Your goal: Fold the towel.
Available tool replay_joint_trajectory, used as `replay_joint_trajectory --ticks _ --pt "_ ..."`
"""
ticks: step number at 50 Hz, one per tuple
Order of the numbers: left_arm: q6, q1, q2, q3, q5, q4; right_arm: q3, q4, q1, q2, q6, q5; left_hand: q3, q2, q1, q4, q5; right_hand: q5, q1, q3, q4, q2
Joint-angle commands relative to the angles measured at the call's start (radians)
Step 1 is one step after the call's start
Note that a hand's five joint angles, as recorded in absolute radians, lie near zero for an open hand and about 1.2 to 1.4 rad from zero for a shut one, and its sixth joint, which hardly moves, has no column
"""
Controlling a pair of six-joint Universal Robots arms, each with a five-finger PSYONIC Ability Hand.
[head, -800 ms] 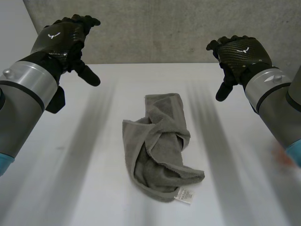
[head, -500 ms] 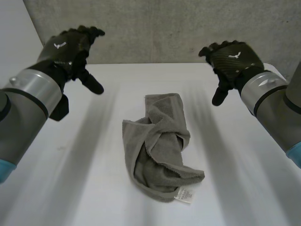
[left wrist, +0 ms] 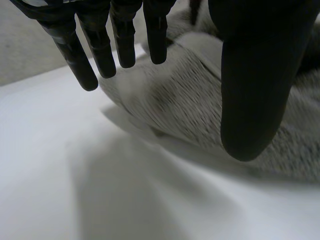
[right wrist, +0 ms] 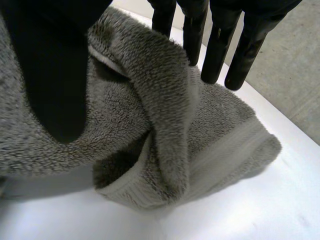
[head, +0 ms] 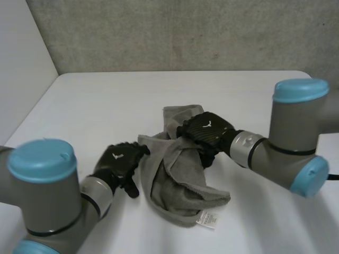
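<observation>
A crumpled grey towel (head: 180,169) lies twisted in the middle of the white table (head: 106,100), its white tag (head: 207,218) at the near end. My left hand (head: 119,164) is low beside the towel's left edge, open. In the left wrist view its straight fingers (left wrist: 105,50) and thumb reach toward the towel (left wrist: 190,100) without closing on it. My right hand (head: 205,132) hovers over the towel's far right part, open. In the right wrist view a raised ridge of towel (right wrist: 165,100) stands between its thumb (right wrist: 55,65) and its straight fingers (right wrist: 215,45).
A grey wall (head: 185,32) runs behind the table's far edge. My two arms, with their light-blue caps (head: 42,159) (head: 299,90), reach in from both sides close to the towel.
Both hands have come down from high at the far sides of the table to the towel, the left to its left edge, the right over its far part. The towel has not moved.
</observation>
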Motion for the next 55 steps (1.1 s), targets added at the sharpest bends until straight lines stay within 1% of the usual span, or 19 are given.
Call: replay_joint_trajectory --ticks 1,2,3,5,6,7,9,14,18,19,21,25,27,29,33,37,43,52,55 --pt "0.024 -0.067 -0.076 0.009 -0.007 0.093 -0.003 -0.128 0.038 0.057 0.019 0.038 0.210 0.210 0.209 0.209 0.212 0.516 0.448 0.513 0.513 0.513" --pt "0.024 -0.073 -0.080 0.009 -0.007 0.116 0.000 -0.142 0.040 0.059 0.018 0.049 0.478 0.479 0.477 0.478 0.480 0.704 0.636 0.701 0.701 0.700" --pt "0.024 -0.073 -0.080 0.009 -0.007 0.116 0.000 -0.142 0.040 0.059 0.018 0.049 0.481 0.481 0.480 0.480 0.483 0.705 0.638 0.703 0.703 0.702" --pt "0.027 -0.082 -0.090 0.009 -0.004 0.167 -0.015 -0.156 0.040 0.062 0.015 0.057 0.831 0.832 0.831 0.831 0.834 0.991 0.923 0.988 0.988 0.988" --pt "0.028 -0.082 -0.090 0.009 -0.004 0.167 -0.015 -0.156 0.040 0.062 0.015 0.057 0.833 0.834 0.832 0.833 0.835 0.992 0.925 0.990 0.990 0.989" --pt "0.038 -0.087 -0.107 0.012 -0.004 0.190 -0.032 -0.160 0.040 0.061 0.015 0.058 1.005 1.005 1.004 1.004 1.007 0.992 0.925 0.990 0.990 0.989" --pt "0.058 -0.091 -0.130 0.018 -0.002 0.208 -0.056 -0.160 0.040 0.062 0.015 0.061 1.055 1.056 1.055 1.055 1.058 0.992 0.925 0.990 0.990 0.989" --pt "0.159 -0.093 -0.179 0.069 -0.008 0.219 -0.139 -0.157 0.038 0.064 0.013 0.081 1.056 1.057 1.055 1.055 1.058 0.992 0.925 0.990 0.990 0.989" --pt "0.230 -0.046 -0.137 0.171 -0.011 0.225 -0.264 -0.162 0.034 0.068 0.007 0.112 1.056 1.057 1.055 1.055 1.058 0.992 0.925 0.990 0.990 0.989" --pt "0.230 -0.045 -0.136 0.171 -0.011 0.225 -0.265 -0.162 0.034 0.068 0.007 0.112 1.056 1.057 1.055 1.055 1.058 0.992 0.925 0.990 0.990 0.989" --pt "0.233 0.042 -0.063 0.293 -0.011 0.225 -0.398 -0.169 0.023 0.077 0.007 0.162 1.056 1.057 1.055 1.055 1.058 0.992 0.925 0.990 0.990 0.989" --pt "0.222 0.123 -0.004 0.434 -0.013 0.225 -0.516 -0.212 0.021 0.064 0.018 0.235 1.056 1.057 1.055 1.055 1.058 0.992 0.925 0.990 0.990 0.989" --pt "0.210 0.151 0.008 0.497 -0.013 0.225 -0.553 -0.269 0.021 0.051 0.024 0.276 1.056 1.057 1.055 1.055 1.058 0.992 0.925 0.990 0.990 0.989" --pt "0.141 0.194 0.028 0.579 -0.013 0.227 -0.555 -0.379 0.021 -0.016 0.053 0.333 1.056 1.057 1.055 1.055 1.058 0.992 0.925 0.990 0.990 0.989" --pt "0.040 0.223 0.028 0.610 -0.007 0.216 -0.516 -0.390 0.021 -0.079 0.111 0.328 1.056 1.057 1.055 1.055 1.058 0.992 0.925 0.990 0.990 0.989" --pt "-0.049 0.232 0.009 0.563 0.001 0.193 -0.413 -0.260 0.027 -0.119 0.128 0.235 1.056 1.057 1.055 1.055 1.058 0.992 0.925 0.990 0.990 0.989" --pt "-0.049 0.238 -0.026 0.475 0.004 0.175 -0.322 -0.111 0.023 -0.163 0.084 0.207 1.056 1.057 1.055 1.055 1.058 0.992 0.925 0.990 0.990 0.989" --pt "-0.049 0.284 -0.055 0.460 0.006 0.181 -0.322 -0.071 -0.025 -0.154 0.072 0.209 1.056 1.057 1.055 1.055 1.058 0.992 0.925 0.990 0.990 0.989" --pt "-0.048 0.289 -0.124 0.475 0.006 0.187 -0.312 -0.070 -0.025 -0.111 0.068 0.207 1.056 1.057 1.055 1.055 1.058 0.992 0.925 0.990 0.990 0.989"
